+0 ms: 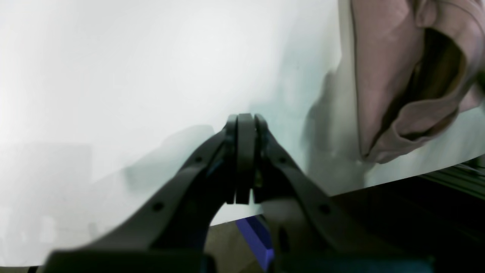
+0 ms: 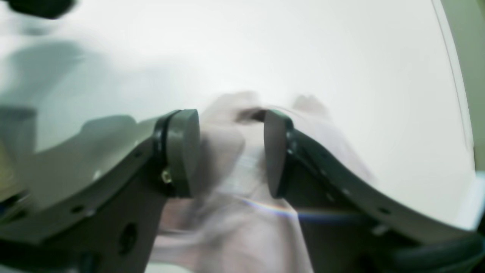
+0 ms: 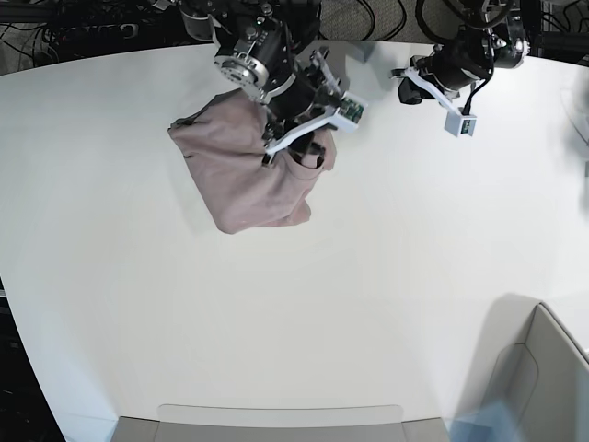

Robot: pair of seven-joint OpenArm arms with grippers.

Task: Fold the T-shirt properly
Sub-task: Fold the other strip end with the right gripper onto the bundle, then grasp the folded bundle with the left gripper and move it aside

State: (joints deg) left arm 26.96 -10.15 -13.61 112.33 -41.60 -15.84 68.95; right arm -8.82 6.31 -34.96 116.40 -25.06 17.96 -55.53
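The T-shirt [image 3: 241,175] lies bunched on the worktop [image 3: 368,276], directly under the right gripper [image 2: 232,151], whose jaws stand apart over the cloth; the left gripper [image 1: 245,159], pressed together, sits well aside.

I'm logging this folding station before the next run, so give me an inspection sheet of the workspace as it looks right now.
Surface: white table, bare apart from the shirt.
Job's things: pink T-shirt bunched in a rumpled heap near the far edge, not folded flat.
Clutter: nothing seen on the table.
Hands: right hand over the shirt, jaws apart with blurred fabric between them; whether it grips cannot be told. Left hand shut and empty, above bare table beside the shirt.
Cables: dark cables bundled behind the table's far edge.
Surroundings: grey bin at the near corner, grey ledge along the near edge.
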